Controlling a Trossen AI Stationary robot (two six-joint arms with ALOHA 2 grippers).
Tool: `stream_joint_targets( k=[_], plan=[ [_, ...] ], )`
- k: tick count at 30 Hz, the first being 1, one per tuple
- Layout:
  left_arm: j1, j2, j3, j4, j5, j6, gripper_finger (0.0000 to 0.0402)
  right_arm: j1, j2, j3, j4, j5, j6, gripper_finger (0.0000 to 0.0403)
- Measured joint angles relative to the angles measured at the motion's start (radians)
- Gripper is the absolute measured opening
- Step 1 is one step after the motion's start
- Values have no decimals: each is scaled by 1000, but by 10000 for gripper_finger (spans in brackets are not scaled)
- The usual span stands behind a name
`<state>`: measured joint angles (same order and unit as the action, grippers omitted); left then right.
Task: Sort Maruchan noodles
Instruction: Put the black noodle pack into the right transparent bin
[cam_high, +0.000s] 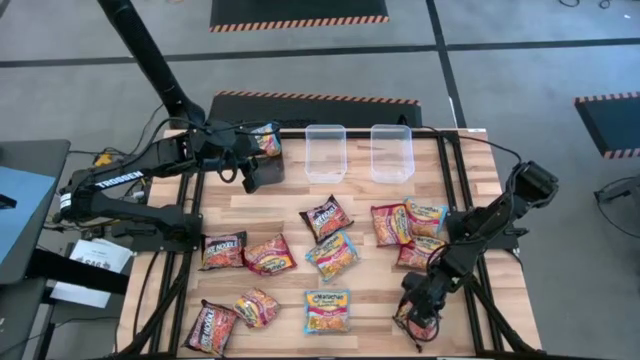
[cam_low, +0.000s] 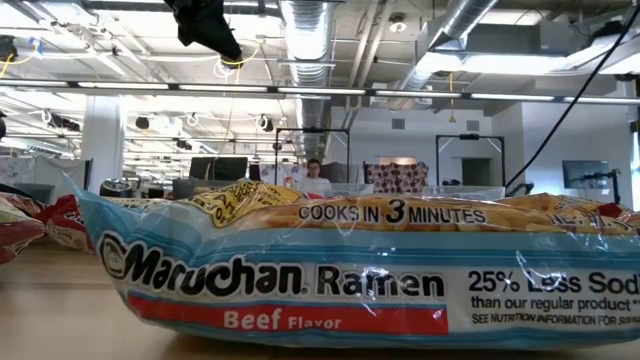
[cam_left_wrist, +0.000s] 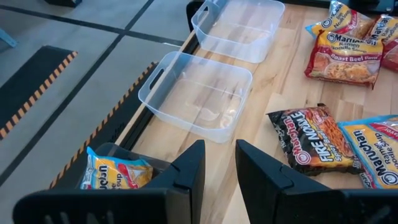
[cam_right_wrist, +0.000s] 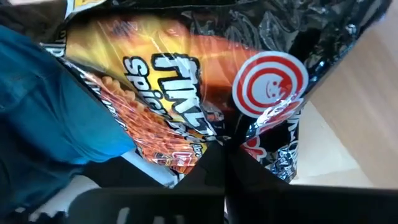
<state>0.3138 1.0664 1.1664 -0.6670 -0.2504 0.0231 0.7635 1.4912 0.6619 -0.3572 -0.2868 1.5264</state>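
Observation:
Several Maruchan noodles packets lie flat on the wooden table: black/red ones (cam_high: 325, 215), red/orange ones (cam_high: 268, 255) and light blue ones (cam_high: 327, 310). One light blue packet (cam_low: 300, 280) fills the low view. At the front right, my right gripper (cam_high: 418, 318) is shut on a black/red packet (cam_right_wrist: 186, 68). My left gripper (cam_left_wrist: 219, 168) hangs open and empty at the far left, over a black bin (cam_high: 262, 172) that holds a light blue packet (cam_left_wrist: 115, 171). My right gripper pinches the black/red packet between its two fingers at the packet's crinkled edge (cam_right_wrist: 264, 134). The fingers slant down onto it from above. Whether the packet rests on the table or is lifted, I cannot tell.
Two clear bins (cam_high: 325, 152) (cam_high: 391, 152) stand side by side at the far edge, right of the black bin. Bare wood shows between the clear bins and the packets. Cables run along both table sides.

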Motion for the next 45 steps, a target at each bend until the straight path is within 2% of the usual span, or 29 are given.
stream_joint_targets(
  k=[5, 14, 28, 38, 45],
  plan=[
    [0, 0, 0, 0, 0, 0, 78, -3, -6, 57, -66, 28, -142, 4],
    [0, 0, 0, 0, 0, 0, 78, -16, -56, 198, -428, 89, -299, 3],
    [0, 0, 0, 0, 0, 0, 78, -29, -206, 310, -572, 244, -389, 3],
    [0, 0, 0, 0, 0, 17, 78, -164, -223, 459, -743, 419, -645, 3],
    [0, 0, 0, 0, 0, 16, 78, -314, -223, 528, -822, 481, -850, 3]
  ],
)
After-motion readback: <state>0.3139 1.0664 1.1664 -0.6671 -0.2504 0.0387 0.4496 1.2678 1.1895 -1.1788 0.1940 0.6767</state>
